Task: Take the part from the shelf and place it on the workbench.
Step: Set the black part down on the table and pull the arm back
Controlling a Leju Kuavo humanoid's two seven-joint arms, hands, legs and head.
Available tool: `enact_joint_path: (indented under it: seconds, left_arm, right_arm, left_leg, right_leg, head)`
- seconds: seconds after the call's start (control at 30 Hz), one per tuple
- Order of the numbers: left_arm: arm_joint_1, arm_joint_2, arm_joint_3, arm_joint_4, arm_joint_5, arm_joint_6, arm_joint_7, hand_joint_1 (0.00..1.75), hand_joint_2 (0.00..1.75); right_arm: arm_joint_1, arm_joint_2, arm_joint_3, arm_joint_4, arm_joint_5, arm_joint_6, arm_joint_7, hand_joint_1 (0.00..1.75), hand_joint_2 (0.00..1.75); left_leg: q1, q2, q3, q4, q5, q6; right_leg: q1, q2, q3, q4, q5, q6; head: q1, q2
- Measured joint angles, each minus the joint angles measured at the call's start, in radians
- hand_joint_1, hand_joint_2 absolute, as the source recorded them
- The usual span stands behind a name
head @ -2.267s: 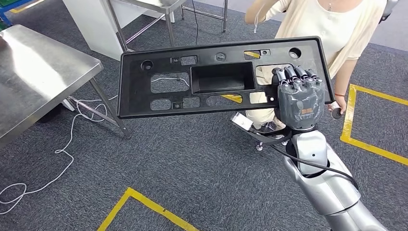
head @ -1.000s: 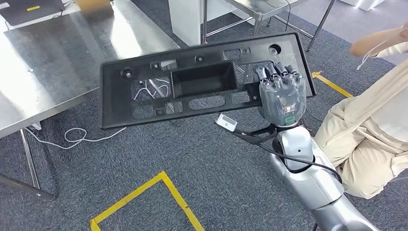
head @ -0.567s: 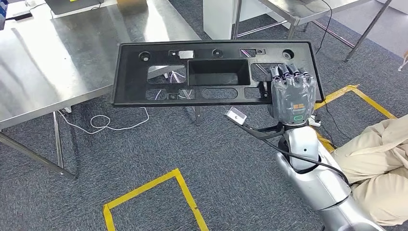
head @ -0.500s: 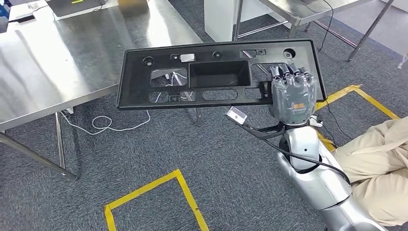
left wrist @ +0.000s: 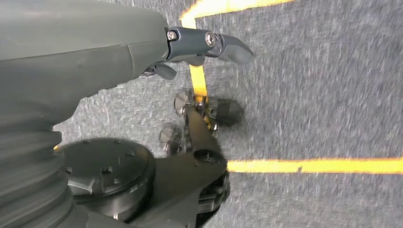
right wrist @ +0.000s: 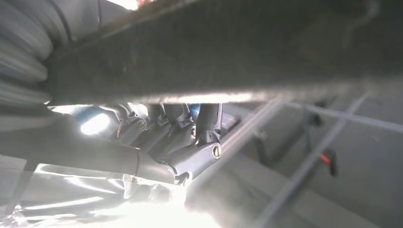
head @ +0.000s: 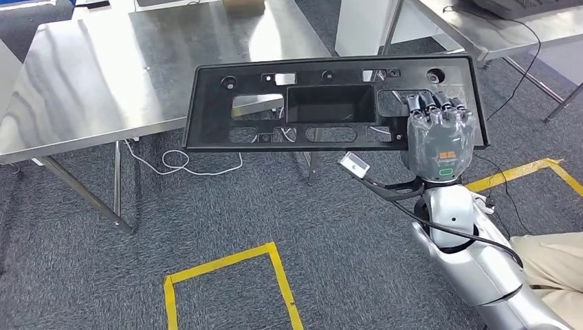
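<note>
Black plastic part (head: 330, 103), long and flat with cut-outs, hangs in the air over the carpet, short of the steel workbench (head: 137, 69). Your right hand (head: 438, 134) grips it at its right end alone, fingers curled over the near rim. Left hand (left wrist: 157, 52) hangs toward the carpet, holding nothing; its fingers are spread.

Risks as you judge them:
- One-ended grip on a long panel. The free left end can sag or twist in the fingers if you swing fast.
- The part is still short of the bench's near edge. Release here and it likely falls onto the carpet.
- Lowering at a tilt could catch the panel's edge on the bench corner.

Around: a cardboard box (head: 244, 6) at the bench's far edge, well apart from the part. White cable (head: 180, 163) on the floor under the bench. Second steel table (head: 495, 24) far right. Yellow floor tape (head: 227, 265) near. Nothing stands between part and benchtop.
</note>
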Motion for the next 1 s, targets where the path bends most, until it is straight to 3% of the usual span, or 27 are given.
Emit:
enact_joint_path:
  seconds: [0.07,0.13,0.17,0.2,0.27,0.33,0.4,0.43,0.5,0.57,0.63,0.67,0.7,0.77,0.83,0.87,0.93,1.0]
  left_arm:
    - [-0.008,-0.006,-0.011,0.000,-0.011,0.001,0.003,0.00,1.75]
    - [-0.012,-0.011,-0.023,0.000,-0.011,0.007,0.010,0.00,1.75]
    - [-0.011,-0.013,-0.032,0.000,-0.005,0.012,0.014,0.00,1.75]
    - [-0.009,-0.015,-0.043,0.000,0.002,0.018,0.017,0.00,1.75]
    - [-0.005,-0.017,-0.064,0.000,0.013,0.025,0.015,0.00,1.75]
    - [-0.001,-0.017,-0.079,0.000,0.015,0.026,0.011,0.00,1.75]
    - [0.006,-0.017,-0.087,0.000,0.015,0.028,0.009,0.00,1.75]
    - [0.009,-0.016,-0.090,0.000,0.015,0.030,0.009,0.00,1.75]
    - [0.009,-0.016,-0.098,0.000,0.015,0.030,0.007,0.00,1.75]
    - [0.002,-0.018,-0.106,0.000,0.015,0.028,0.004,0.00,1.75]
    - [-0.006,-0.023,-0.112,0.000,0.013,0.024,0.000,0.00,1.75]
    - [-0.010,-0.025,-0.116,0.000,0.011,0.023,-0.002,0.00,1.75]
    - [-0.013,-0.028,-0.120,0.000,0.009,0.022,-0.003,0.00,1.75]
    - [-0.023,-0.031,-0.127,0.000,0.008,0.021,-0.004,0.00,1.75]
    - [-0.036,-0.033,-0.129,0.000,0.010,0.020,-0.005,0.00,1.75]
    - [-0.040,-0.034,-0.129,0.000,0.012,0.020,-0.006,0.00,1.75]
    - [-0.043,-0.035,-0.129,0.000,0.019,0.021,-0.006,0.00,1.75]
    - [-0.042,-0.038,-0.129,0.000,0.026,0.023,-0.007,0.00,1.75]
  right_arm:
    - [0.047,-0.028,-0.027,-0.012,-0.001,-0.019,-0.028,1.75,1.75]
    - [0.116,-0.033,-0.078,-0.017,-0.002,-0.047,-0.109,1.75,1.75]
    - [0.153,-0.023,-0.112,-0.018,-0.002,-0.064,-0.167,1.75,1.75]
    - [0.191,-0.007,-0.147,-0.018,-0.002,-0.081,-0.230,1.75,1.75]
    - [0.262,0.030,-0.214,-0.018,0.000,-0.117,-0.331,1.75,1.75]
    - [0.312,0.060,-0.272,-0.018,-0.001,-0.140,-0.370,1.75,1.75]
    - [0.335,0.084,-0.315,-0.018,-0.001,-0.144,-0.378,1.75,1.75]
    - [0.341,0.095,-0.331,-0.018,-0.001,-0.145,-0.383,1.75,1.75]
    - [0.355,0.113,-0.355,-0.020,-0.001,-0.145,-0.397,1.75,1.75]
    - [0.371,0.127,-0.378,-0.024,-0.001,-0.144,-0.416,1.75,1.75]
    - [0.383,0.139,-0.400,-0.027,0.000,-0.143,-0.432,1.75,1.75]
    - [0.387,0.145,-0.410,-0.028,0.000,-0.142,-0.439,1.75,1.75]
    - [0.389,0.150,-0.417,-0.029,0.000,-0.141,-0.445,1.75,1.75]
    - [0.388,0.158,-0.428,-0.032,0.000,-0.139,-0.456,1.75,1.75]
    - [0.377,0.166,-0.435,-0.032,0.000,-0.137,-0.464,1.75,1.75]
    - [0.367,0.169,-0.436,-0.029,0.000,-0.136,-0.467,1.75,1.75]
    - [0.340,0.176,-0.435,-0.017,0.000,-0.136,-0.469,1.75,1.75]
    - [0.309,0.180,-0.432,0.001,0.000,-0.138,-0.469,1.75,1.75]
  left_leg:
    - [0.004,-0.031,0.003,-0.002,0.001,0.005]
    - [0.004,-0.065,0.005,-0.002,-0.001,0.006]
    - [0.005,-0.080,0.007,-0.001,-0.002,0.005]
    - [0.006,-0.095,0.010,0.000,-0.004,0.003]
    - [0.005,-0.123,0.012,0.004,-0.011,-0.006]
    - [0.000,-0.143,0.007,0.010,-0.016,-0.015]
    - [0.000,-0.154,0.002,0.013,-0.019,-0.021]
    - [0.001,-0.146,0.001,0.017,-0.023,-0.024]
    - [0.003,-0.093,-0.020,0.069,-0.057,-0.036]
    - [0.009,-0.036,-0.082,0.192,-0.118,-0.048]
    - [0.018,-0.023,-0.144,0.298,-0.150,-0.055]
    - [0.020,-0.021,-0.152,0.305,-0.140,-0.056]
    - [0.022,-0.017,-0.140,0.273,-0.113,-0.055]
    - [0.018,0.017,-0.070,0.134,-0.045,-0.047]
    - [0.009,0.045,-0.021,0.039,-0.016,-0.037]
    - [0.003,0.047,-0.017,0.027,-0.018,-0.034]
    - [0.003,0.023,-0.016,0.020,-0.016,-0.026]
    - [0.007,0.003,-0.004,0.008,-0.009,-0.014]
  right_leg:
    - [-0.007,0.053,-0.066,0.131,-0.050,-0.004]
    - [-0.013,0.065,-0.127,0.223,-0.073,0.003]
    - [-0.015,0.066,-0.132,0.214,-0.059,0.013]
    - [-0.018,0.070,-0.116,0.164,-0.030,0.025]
    - [-0.028,0.094,-0.057,0.021,0.037,0.043]
    - [-0.031,0.109,-0.022,-0.055,0.069,0.036]
    - [-0.031,0.097,-0.018,-0.058,0.072,0.017]
    - [-0.033,0.092,-0.016,-0.059,0.072,0.010]
    - [-0.035,0.077,-0.008,-0.062,0.070,-0.005]
    - [-0.031,0.057,-0.001,-0.062,0.063,-0.016]
    - [-0.029,0.034,0.003,-0.062,0.058,-0.022]
    - [-0.028,0.023,0.005,-0.062,0.056,-0.023]
    - [-0.028,0.012,0.009,-0.062,0.053,-0.023]
    - [-0.026,-0.007,0.019,-0.062,0.045,-0.017]
    - [-0.018,-0.023,0.026,-0.062,0.037,-0.007]
    - [-0.015,-0.031,0.027,-0.063,0.034,-0.002]
    - [-0.010,-0.047,0.030,-0.065,0.029,0.008]
    - [-0.009,-0.020,0.022,-0.033,0.008,0.012]
  head:
    - [0.003,0.000]
    - [0.006,0.000]
    - [0.007,0.000]
    - [0.007,0.000]
    - [0.008,0.000]
    - [0.008,0.000]
    - [0.007,0.000]
    - [0.007,0.000]
    - [0.002,0.000]
    - [-0.004,0.000]
    - [-0.004,0.000]
    - [-0.004,0.000]
    - [-0.004,0.000]
    - [-0.004,0.000]
    - [-0.003,0.000]
    - [-0.002,0.000]
    - [-0.001,0.000]
    - [0.000,0.000]
